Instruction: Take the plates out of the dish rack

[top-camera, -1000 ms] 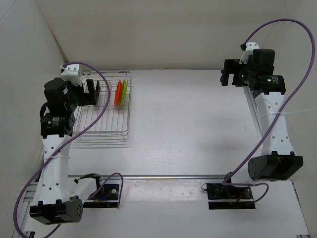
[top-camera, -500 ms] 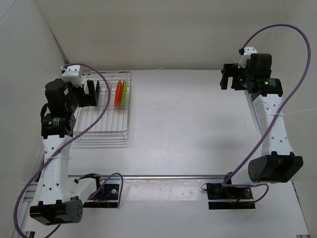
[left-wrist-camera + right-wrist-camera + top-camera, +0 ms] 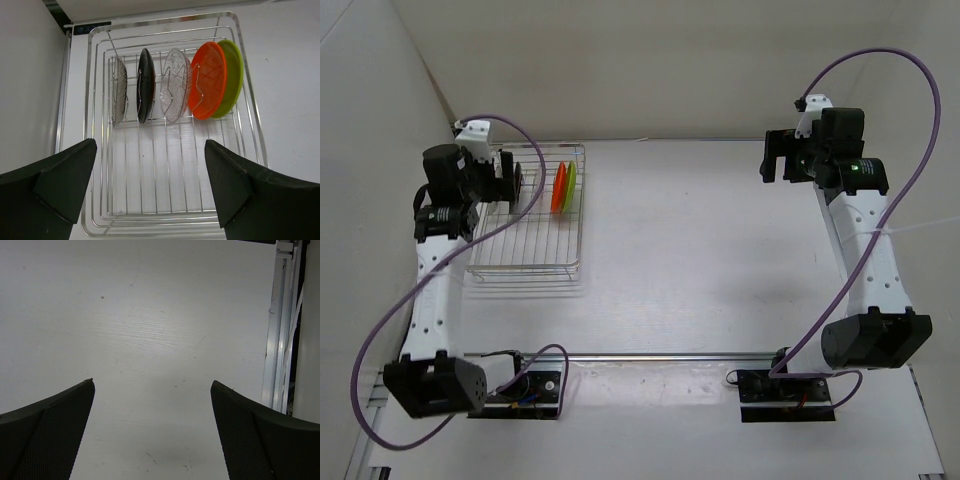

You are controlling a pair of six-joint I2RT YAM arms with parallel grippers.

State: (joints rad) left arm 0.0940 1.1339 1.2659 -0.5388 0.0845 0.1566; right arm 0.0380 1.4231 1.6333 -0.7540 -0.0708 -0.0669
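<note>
Left gripper [image 3: 150, 145] has moved in, spread, facing perhaps five round plates [image 3: 207, 80] in a silver wire rack [image 3: 165, 170]; right gripper [image 3: 152, 384] also spread.

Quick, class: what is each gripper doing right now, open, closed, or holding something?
Left gripper: open, holding nothing.
Right gripper: open, holding nothing.

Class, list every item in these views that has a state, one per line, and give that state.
dish rack: loaded, five plates
smoky plate: upright in rack
black plate: upright in rack
clear plate: upright in rack
orange plate: upright in rack
lime green plate: upright in rack
left gripper: open, empty
right gripper: open, empty
</note>
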